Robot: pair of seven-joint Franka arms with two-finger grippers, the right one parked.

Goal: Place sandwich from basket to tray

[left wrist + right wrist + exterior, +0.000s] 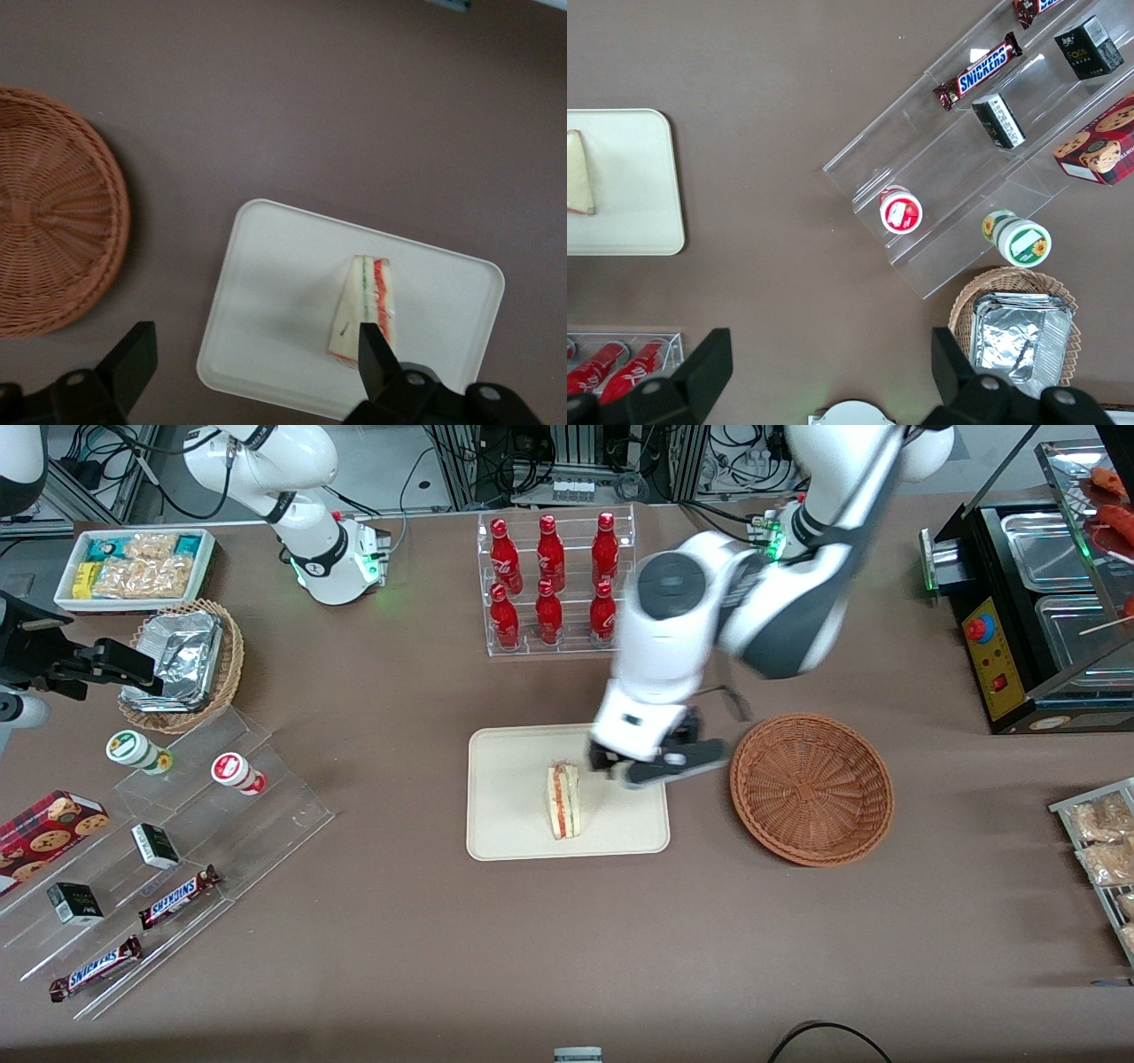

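While sandwich [564,801] lies on tray [505,815], wrist view shows claw [252,372] spread wide, empty.

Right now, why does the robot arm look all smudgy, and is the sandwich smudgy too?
Front view: the moving left arm and its open gripper are motion-blurred above the tray; the sandwich stays sharp. Left wrist view: the sandwich looks slightly soft, with a faint shadow on the tray.

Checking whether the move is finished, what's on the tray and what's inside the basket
The sandwich lies on the tray; the basket is empty. The open gripper hovers above the tray's edge, covering a bit.
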